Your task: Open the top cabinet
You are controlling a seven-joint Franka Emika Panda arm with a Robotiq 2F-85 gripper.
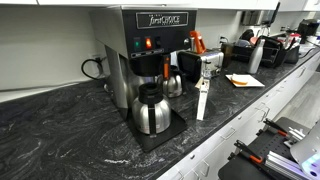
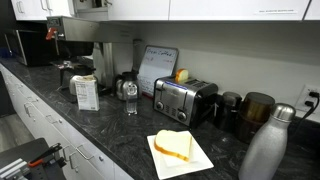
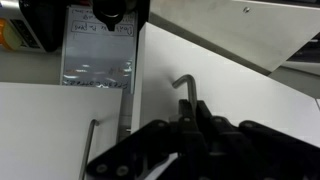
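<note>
Currently at the grasp stage. In the wrist view the tool (image 3: 190, 128) sits bottom centre, right up against the thin metal handle (image 3: 184, 88) of the white top cabinet door (image 3: 240, 115), which fills the centre and right of the frame. The handle's lower end runs in between the fingers, but the black housing hides the contact, so I can't tell if it's clenched or loose. The neighbouring door's handle (image 3: 93, 150) is lower left, untouched. A silvery labelled panel (image 3: 98, 50) at upper left is likely the whiteboard behind the toaster. In an exterior view the top cabinets (image 2: 230, 8) run along the top edge, above the counter (image 2: 110, 140). Next, as I judge it: confirm grip on the handle, then pull along the hinge arc, not straight out.
</note>
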